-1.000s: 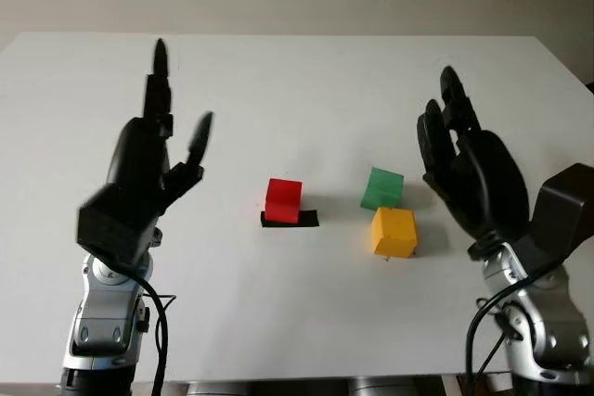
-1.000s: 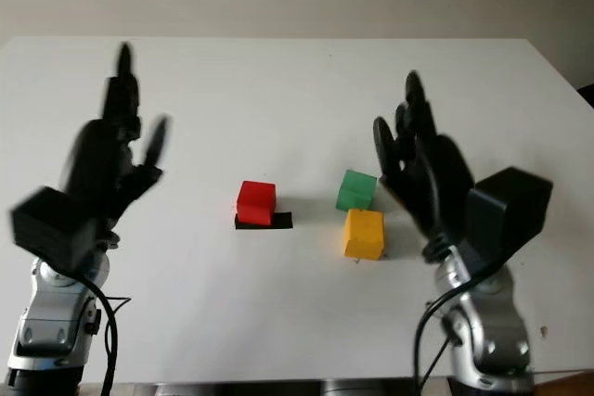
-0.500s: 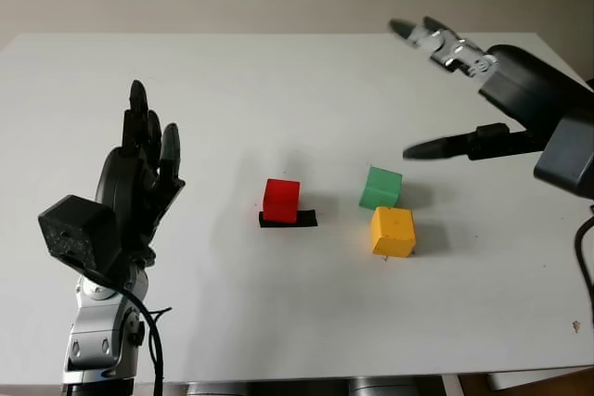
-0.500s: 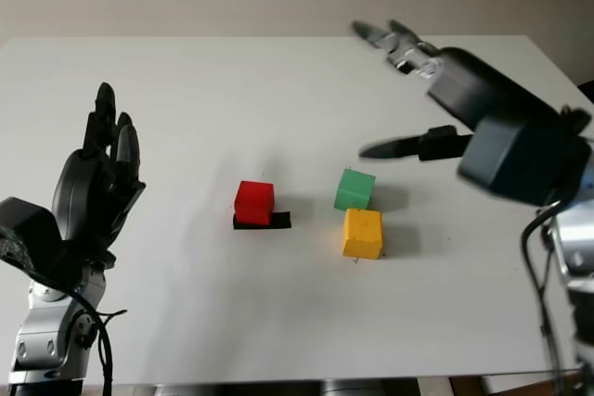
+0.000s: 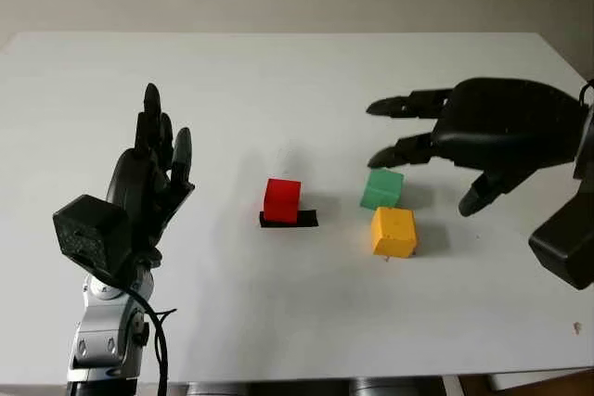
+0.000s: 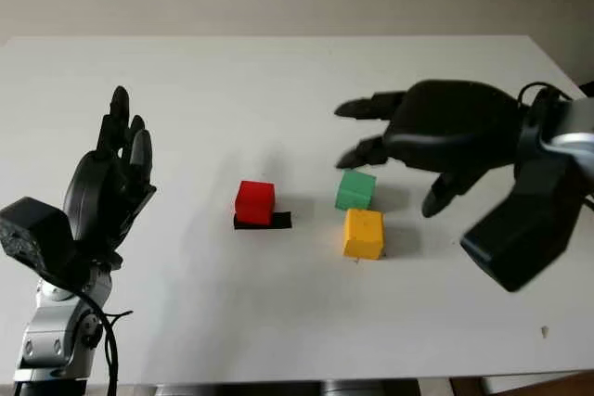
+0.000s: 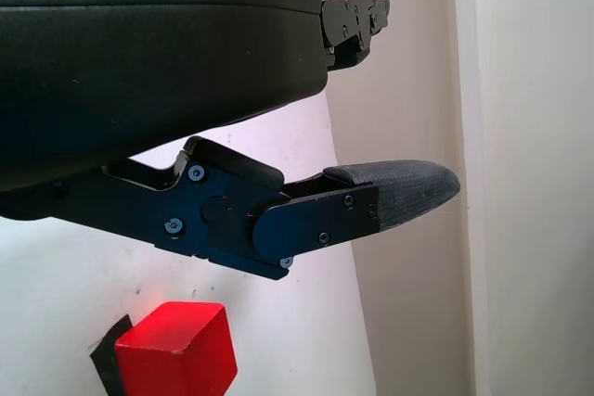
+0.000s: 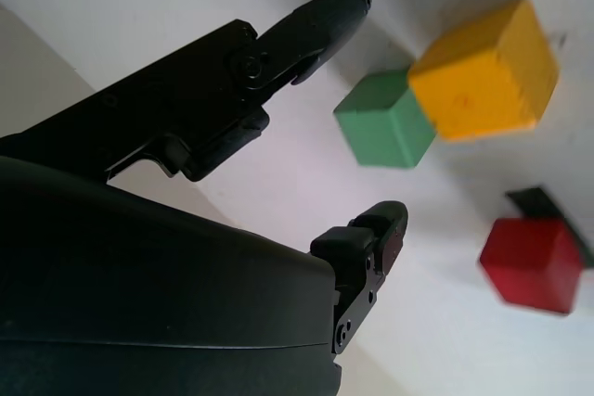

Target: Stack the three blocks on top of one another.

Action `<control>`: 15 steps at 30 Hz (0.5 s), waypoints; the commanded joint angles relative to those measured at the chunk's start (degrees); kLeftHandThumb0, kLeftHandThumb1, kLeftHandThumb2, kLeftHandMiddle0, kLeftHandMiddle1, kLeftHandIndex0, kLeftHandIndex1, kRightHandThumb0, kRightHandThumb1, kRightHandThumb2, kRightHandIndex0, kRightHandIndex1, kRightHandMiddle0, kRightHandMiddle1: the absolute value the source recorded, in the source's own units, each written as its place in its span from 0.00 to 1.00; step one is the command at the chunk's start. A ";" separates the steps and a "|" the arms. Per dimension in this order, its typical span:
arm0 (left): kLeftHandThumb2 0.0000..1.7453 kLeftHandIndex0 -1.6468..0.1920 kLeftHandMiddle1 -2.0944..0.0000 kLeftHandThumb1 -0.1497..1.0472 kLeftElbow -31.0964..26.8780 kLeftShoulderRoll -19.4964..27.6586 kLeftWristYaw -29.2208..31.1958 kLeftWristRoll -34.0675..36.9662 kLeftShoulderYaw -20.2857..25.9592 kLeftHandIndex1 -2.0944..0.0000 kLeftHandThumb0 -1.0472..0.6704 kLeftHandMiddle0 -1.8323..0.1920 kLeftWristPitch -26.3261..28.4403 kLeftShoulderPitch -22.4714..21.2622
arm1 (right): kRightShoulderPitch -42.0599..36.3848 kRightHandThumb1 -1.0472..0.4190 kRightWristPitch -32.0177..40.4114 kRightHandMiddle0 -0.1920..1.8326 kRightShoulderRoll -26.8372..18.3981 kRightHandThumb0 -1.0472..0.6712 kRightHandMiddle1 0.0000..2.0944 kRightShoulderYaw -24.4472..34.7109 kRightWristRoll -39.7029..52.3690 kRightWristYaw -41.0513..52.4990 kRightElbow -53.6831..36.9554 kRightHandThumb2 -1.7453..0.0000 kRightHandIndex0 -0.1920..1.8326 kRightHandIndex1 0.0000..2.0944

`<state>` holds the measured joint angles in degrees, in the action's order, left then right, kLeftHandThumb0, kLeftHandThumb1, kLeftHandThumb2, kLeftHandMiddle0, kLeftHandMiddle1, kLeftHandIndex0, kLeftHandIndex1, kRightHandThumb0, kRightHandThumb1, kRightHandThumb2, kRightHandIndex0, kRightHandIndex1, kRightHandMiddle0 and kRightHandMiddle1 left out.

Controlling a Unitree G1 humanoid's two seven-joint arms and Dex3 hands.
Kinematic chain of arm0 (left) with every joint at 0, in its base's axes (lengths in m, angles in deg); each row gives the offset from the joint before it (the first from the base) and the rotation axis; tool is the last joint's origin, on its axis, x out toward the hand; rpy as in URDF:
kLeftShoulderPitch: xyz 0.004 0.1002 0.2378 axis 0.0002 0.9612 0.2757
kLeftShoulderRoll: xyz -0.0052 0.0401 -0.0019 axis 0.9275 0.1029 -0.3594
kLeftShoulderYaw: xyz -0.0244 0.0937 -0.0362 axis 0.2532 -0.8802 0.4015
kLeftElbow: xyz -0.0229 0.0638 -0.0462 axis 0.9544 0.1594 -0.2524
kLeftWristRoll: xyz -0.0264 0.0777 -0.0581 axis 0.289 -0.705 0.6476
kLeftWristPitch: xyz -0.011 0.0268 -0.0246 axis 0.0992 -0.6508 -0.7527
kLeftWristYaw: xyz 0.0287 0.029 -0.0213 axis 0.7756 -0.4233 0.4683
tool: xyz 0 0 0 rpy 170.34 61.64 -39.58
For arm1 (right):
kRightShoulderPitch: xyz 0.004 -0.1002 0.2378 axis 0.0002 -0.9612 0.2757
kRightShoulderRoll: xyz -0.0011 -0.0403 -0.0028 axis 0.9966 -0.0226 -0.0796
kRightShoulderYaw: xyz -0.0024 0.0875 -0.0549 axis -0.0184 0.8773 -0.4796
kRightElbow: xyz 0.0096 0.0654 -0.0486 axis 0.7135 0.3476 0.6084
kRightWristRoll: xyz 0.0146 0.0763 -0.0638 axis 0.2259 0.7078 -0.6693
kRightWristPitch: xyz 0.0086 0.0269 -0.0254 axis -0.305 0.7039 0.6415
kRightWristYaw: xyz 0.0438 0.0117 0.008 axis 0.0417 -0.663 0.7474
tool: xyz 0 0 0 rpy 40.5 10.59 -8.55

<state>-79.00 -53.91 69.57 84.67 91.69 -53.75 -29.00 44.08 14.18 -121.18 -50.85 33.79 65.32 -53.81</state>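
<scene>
Right hand [image 5: 483, 136]: at the right of the head frames, palm down, raised above the table [image 5: 278, 81], open and holding nothing. Its fingers [image 5: 404, 106] reach toward frame centre, tips ending above and just left of the green block [image 5: 382, 188]; no contact with any block visible.

Green block: right of centre, flat on the table. The yellow block [image 5: 393, 232] sits just below it in the frame, the two nearly touching at a corner; whether they actually touch cannot be told. In the right wrist view the green block [image 8: 383, 121] and yellow block [image 8: 484, 70] appear side by side past the fingertips.

Red block [image 5: 282, 199]: centre of the frame, well apart from the other two, standing on a small black strip [image 5: 302, 220] that shows along its lower and right sides. In the left wrist view the red block [image 7: 176, 350] sits on the same strip.

All three blocks single, none stacked.

Left hand [image 5: 148, 178]: at the lower left of the frame, open, fingers pointing up the frame, holding nothing, well left of the red block.
</scene>
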 commanded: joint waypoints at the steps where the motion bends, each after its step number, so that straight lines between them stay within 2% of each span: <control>1: 0.37 1.00 0.99 1.00 0.12 0.62 0.07 -0.29 -0.14 1.00 0.20 1.00 -0.50 -1.41 | 0.66 0.19 -4.01 0.36 -0.71 0.31 0.06 0.01 -1.57 -2.90 1.67 0.96 0.17 0.03; 3: 0.37 1.00 0.99 1.00 0.22 0.79 0.31 -0.27 -0.19 1.00 0.19 1.00 -0.27 -1.64 | 0.22 0.15 -6.23 0.36 -0.63 0.37 0.06 -0.20 -2.50 -4.49 2.70 0.95 0.16 0.03; 10: 0.35 1.00 0.99 1.00 -0.24 1.19 0.44 -0.92 -0.51 1.00 0.17 1.00 0.35 -1.72 | -1.80 0.13 -9.62 0.35 1.41 0.34 0.05 -0.49 -2.18 -9.48 5.68 0.96 0.16 0.03; 15: 0.34 1.00 0.98 1.00 -0.45 1.20 0.14 -1.06 -0.54 1.00 0.18 1.00 0.23 -1.36 | -2.49 0.12 -12.39 0.34 3.58 0.39 0.05 0.14 -6.45 -15.76 7.33 0.97 0.15 0.02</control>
<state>-78.77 -53.07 69.69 83.88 91.47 -53.41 -29.78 42.15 2.34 -118.02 -51.46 28.13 50.68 -47.27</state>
